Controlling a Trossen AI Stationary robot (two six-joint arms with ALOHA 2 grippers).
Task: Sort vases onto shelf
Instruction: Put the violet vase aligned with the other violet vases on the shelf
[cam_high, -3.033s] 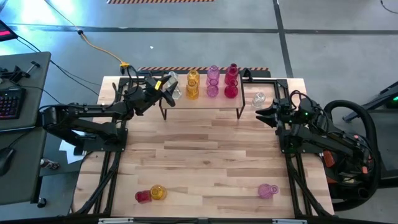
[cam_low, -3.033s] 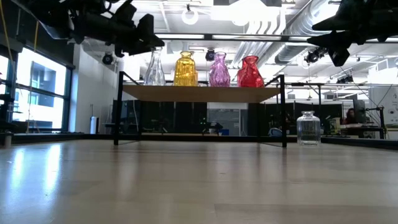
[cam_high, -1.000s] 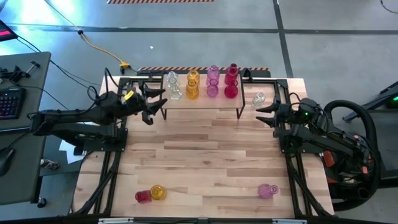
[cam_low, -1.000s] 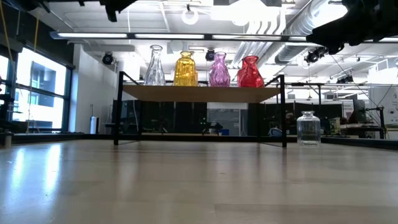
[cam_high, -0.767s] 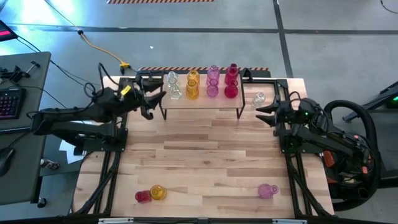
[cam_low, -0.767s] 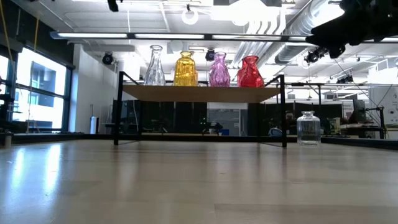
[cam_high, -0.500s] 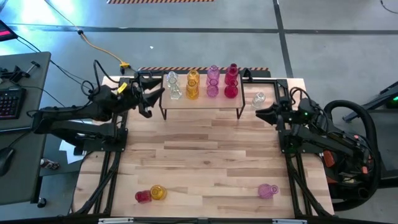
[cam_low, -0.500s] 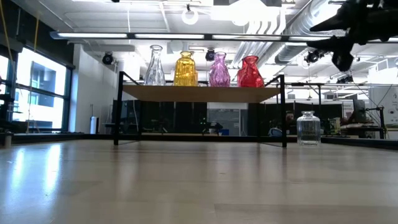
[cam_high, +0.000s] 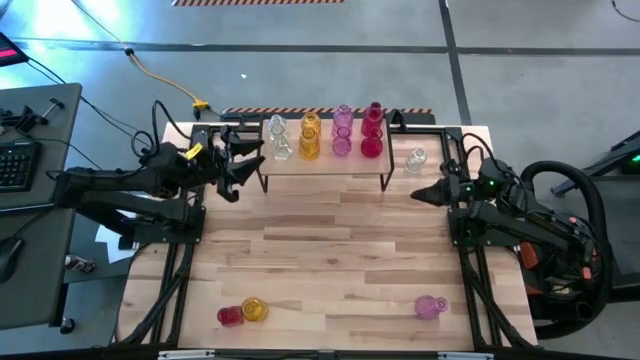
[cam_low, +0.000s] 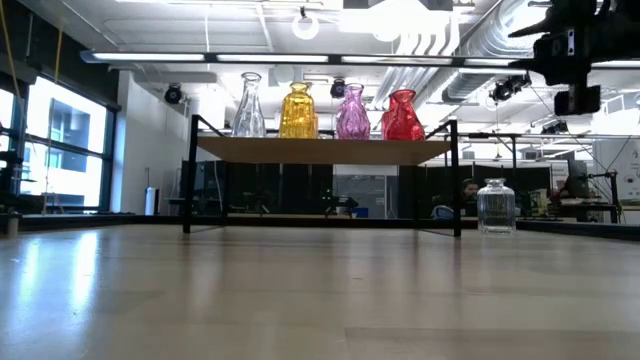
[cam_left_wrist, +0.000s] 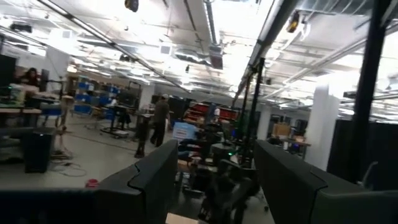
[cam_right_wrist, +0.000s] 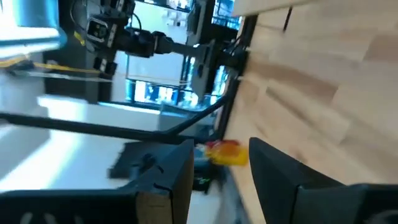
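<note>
The shelf (cam_high: 325, 165) stands at the table's far middle. On its top stand two clear, two yellow, two pink and two red vases (cam_low: 402, 116). Another clear vase (cam_high: 416, 158) stands on the table just right of the shelf. A red vase (cam_high: 229, 316) and a yellow vase (cam_high: 254, 309) lie near the table's near left, and a pink vase (cam_high: 430, 306) near the near right. My left gripper (cam_high: 245, 165) hangs open at the shelf's left end. My right gripper (cam_high: 425, 192) is open, right of the shelf.
The black frames of both arm bases (cam_high: 180, 215) (cam_high: 475, 225) stand along the table's left and right edges. The bare planks (cam_high: 320, 260) between the shelf and the near vases give free room. A desk with a keyboard (cam_high: 15, 165) stands beyond the left edge.
My left gripper has risen beside the shelf's left end and gone out of the top of the low view. My right gripper has stayed in place and rolled less than a quarter turn about its own line. The vases have kept still.
</note>
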